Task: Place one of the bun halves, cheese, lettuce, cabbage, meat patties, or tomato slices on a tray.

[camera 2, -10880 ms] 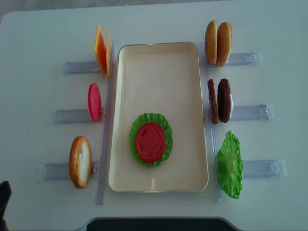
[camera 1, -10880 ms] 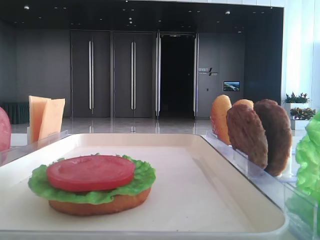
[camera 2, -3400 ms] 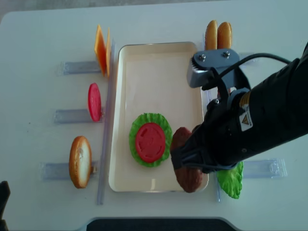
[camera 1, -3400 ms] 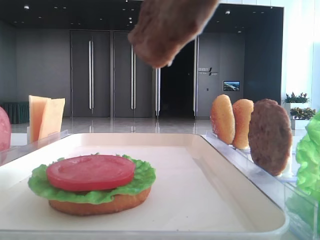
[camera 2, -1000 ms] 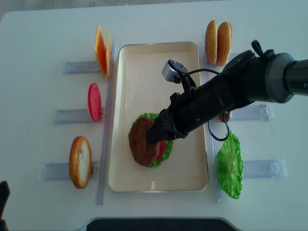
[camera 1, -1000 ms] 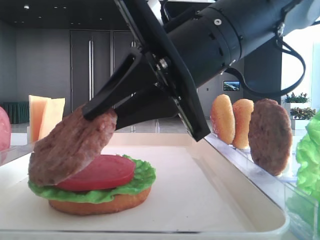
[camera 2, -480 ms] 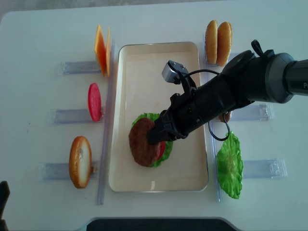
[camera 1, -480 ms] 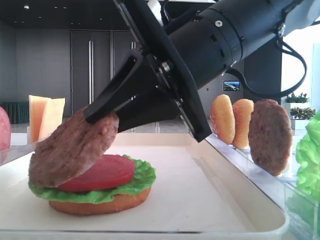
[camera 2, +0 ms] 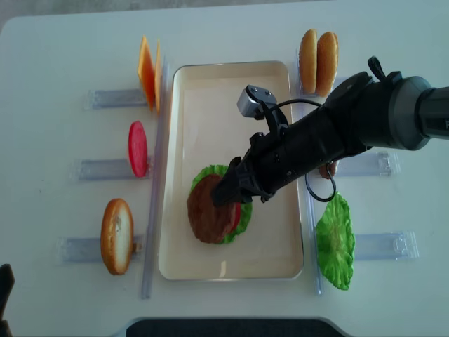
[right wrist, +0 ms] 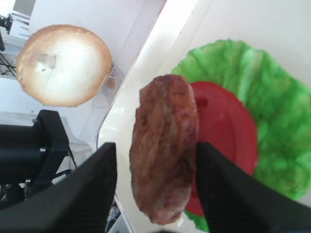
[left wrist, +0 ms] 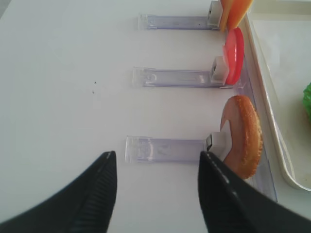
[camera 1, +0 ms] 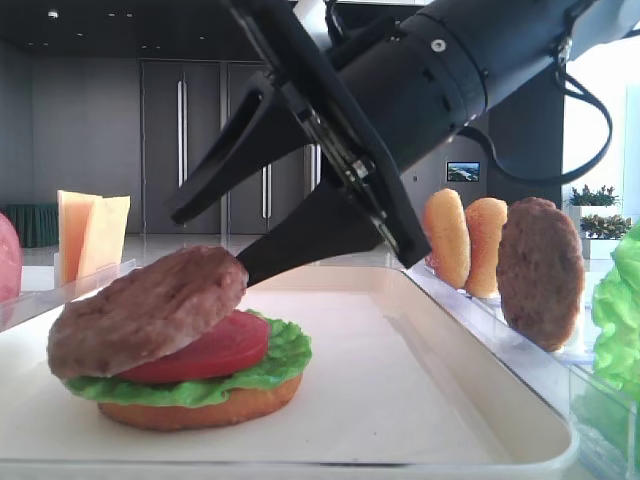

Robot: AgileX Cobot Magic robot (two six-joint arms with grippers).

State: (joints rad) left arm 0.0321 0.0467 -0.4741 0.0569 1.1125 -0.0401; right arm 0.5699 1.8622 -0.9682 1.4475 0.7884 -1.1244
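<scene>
Meat patty (camera 1: 148, 310): thick, stiff, grainy, probably light; tilted on tomato slice (camera 1: 215, 345), overhanging left. Best gripped across its two flat faces, near the rim. Right gripper (right wrist: 154, 194): fingers (right wrist: 95, 194) spread wide, holding nothing.

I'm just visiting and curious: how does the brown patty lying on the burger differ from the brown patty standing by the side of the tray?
The rough brown meat patty on the burger stack lies tilted on the red tomato slice, between the open right gripper fingers; the rough brown meat patty in the clear rack stands on edge, beside the cream-white tray, untouched. Both are round, grainy and look alike in size.
</scene>
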